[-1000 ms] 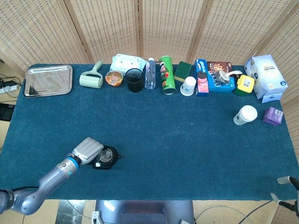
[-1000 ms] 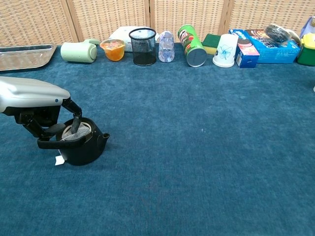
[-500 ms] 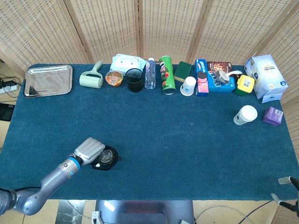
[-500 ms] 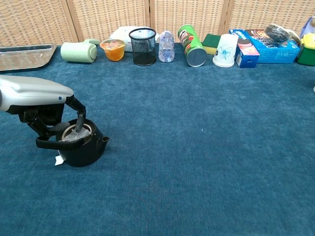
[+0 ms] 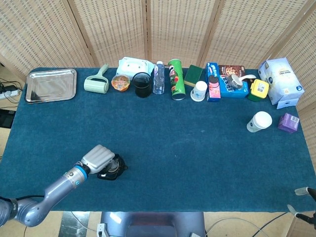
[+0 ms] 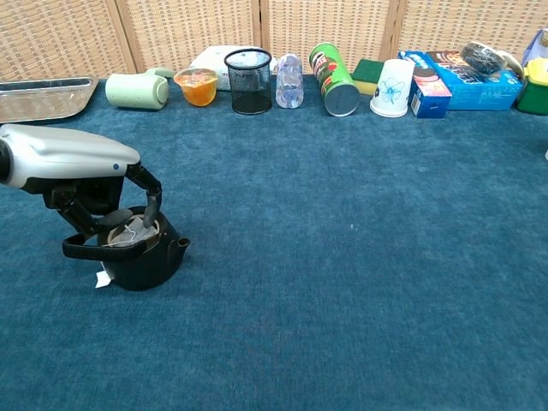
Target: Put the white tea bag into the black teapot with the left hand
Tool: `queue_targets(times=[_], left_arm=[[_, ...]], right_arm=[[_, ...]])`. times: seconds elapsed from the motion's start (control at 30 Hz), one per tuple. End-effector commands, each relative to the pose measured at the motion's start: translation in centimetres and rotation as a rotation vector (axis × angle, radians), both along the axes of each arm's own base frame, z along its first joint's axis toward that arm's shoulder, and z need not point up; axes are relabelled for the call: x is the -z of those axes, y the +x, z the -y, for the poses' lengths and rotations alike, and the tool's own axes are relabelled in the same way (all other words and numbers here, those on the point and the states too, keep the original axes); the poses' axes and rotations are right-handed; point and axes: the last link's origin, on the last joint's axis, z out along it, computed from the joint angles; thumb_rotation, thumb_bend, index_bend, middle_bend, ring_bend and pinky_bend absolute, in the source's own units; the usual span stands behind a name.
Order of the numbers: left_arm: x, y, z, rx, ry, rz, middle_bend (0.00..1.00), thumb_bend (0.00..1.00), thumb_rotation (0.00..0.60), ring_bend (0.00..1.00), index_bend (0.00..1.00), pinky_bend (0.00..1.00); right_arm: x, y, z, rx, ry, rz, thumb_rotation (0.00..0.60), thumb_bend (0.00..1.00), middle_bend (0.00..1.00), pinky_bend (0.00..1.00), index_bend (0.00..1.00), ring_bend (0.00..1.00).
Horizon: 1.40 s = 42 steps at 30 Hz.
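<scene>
The black teapot stands on the blue cloth near the front left, also seen in the head view. The white tea bag lies in its open mouth, and its small paper tag hangs outside at the pot's left foot. My left hand hovers right over the pot, its fingers arched down and spread to both sides of the opening. In the head view the left hand covers the pot's left half. Only the tips of my right hand show at the bottom right corner.
Along the far edge stand a metal tray, a green roller, a black mesh cup, a green can and several boxes. A lidded paper cup and a purple box sit at the right.
My left hand has shifted slightly right over the teapot. The finger that was poking down onto the tea bag has moved right and now reaches down just inside the pot's right rim.
</scene>
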Motion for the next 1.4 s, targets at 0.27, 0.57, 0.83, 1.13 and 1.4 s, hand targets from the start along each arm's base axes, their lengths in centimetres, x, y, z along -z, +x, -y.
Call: queue_targets(times=[0.27, 0.57, 0.83, 1.13, 1.4], left_arm=[[0.8, -0.5, -0.2, -0.016, -0.011, -0.026, 1.0, 0.65, 0.6, 1.0, 0.41, 0.92], [0.9, -0.9, -0.5, -0.029, -0.009, -0.045, 1.0, 0.65, 0.6, 1.0, 0.42, 0.92], [0.2, -0.1, -0.4, -0.018, 0.019, 0.001, 1.0, 0.65, 0.6, 1.0, 0.41, 0.92], [-2.6, -0.3, 0.2, -0.032, 0.102, 0.114, 1.0, 0.65, 0.6, 1.0, 0.41, 0.92], [-5.8, -2.8, 1.4, -0.075, 0.254, 0.233, 1.0, 0.64, 0.6, 0.99, 0.41, 0.82]], right_arm=[[-0.1, -0.1, 0.0, 0.003, -0.001, -0.002, 0.6, 0.22, 0.44, 0.32, 0.41, 0.36], [0.0, -0.1, 0.0, 0.005, 0.0, -0.003, 0.6, 0.22, 0.44, 0.32, 0.41, 0.36], [0.0, 0.0, 0.0, 0.003, 0.0, -0.003, 0.6, 0.22, 0.44, 0.32, 0.41, 0.36], [0.0, 0.3, 0.3, -0.009, 0.003, -0.008, 0.6, 0.22, 0.44, 0.32, 0.41, 0.36], [0.1, 0.9, 1.1, -0.036, 0.015, -0.017, 0.6, 0.22, 0.44, 0.32, 0.41, 0.36]])
